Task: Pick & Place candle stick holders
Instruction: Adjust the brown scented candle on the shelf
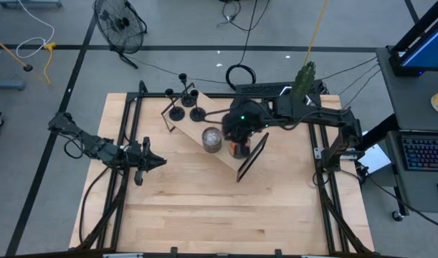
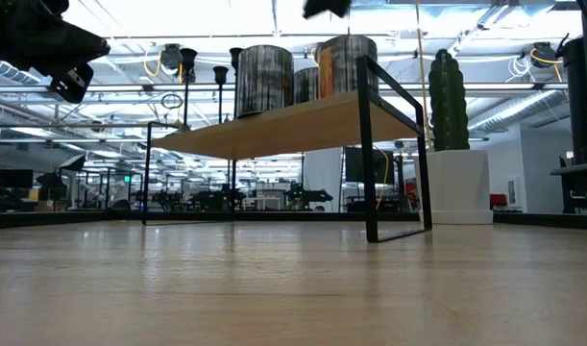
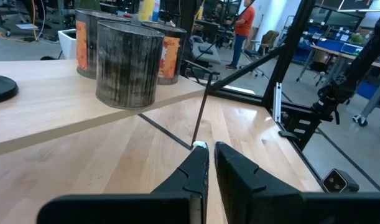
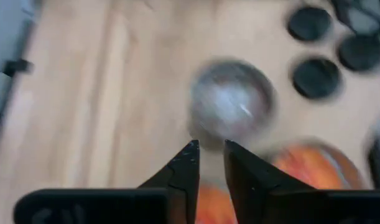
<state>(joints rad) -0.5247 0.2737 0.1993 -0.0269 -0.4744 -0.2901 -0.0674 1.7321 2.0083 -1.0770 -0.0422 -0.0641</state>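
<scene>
Three black candle stick holders [image 1: 184, 106] stand by their round bases on the far left end of a low wooden shelf [image 1: 193, 127]. In the low view their stems and cups [image 2: 187, 60] rise above the shelf top. In the right wrist view their round bases [image 4: 315, 76] show from above. My right gripper [image 1: 236, 136] hovers above the shelf over two cans, fingers [image 4: 209, 152] pointing down, a narrow gap between them, empty. My left gripper [image 1: 155, 162] is shut and empty above the table left of the shelf; it also shows in its own wrist view [image 3: 211, 155].
A grey can [image 1: 212, 140] and an orange can [image 1: 238, 150] stand on the shelf's middle, right of the holders. The shelf has black metal legs [image 1: 251, 158] and stands slanted on the wooden table [image 1: 204, 208]. A potted cactus [image 1: 303, 77] stands at the far right edge.
</scene>
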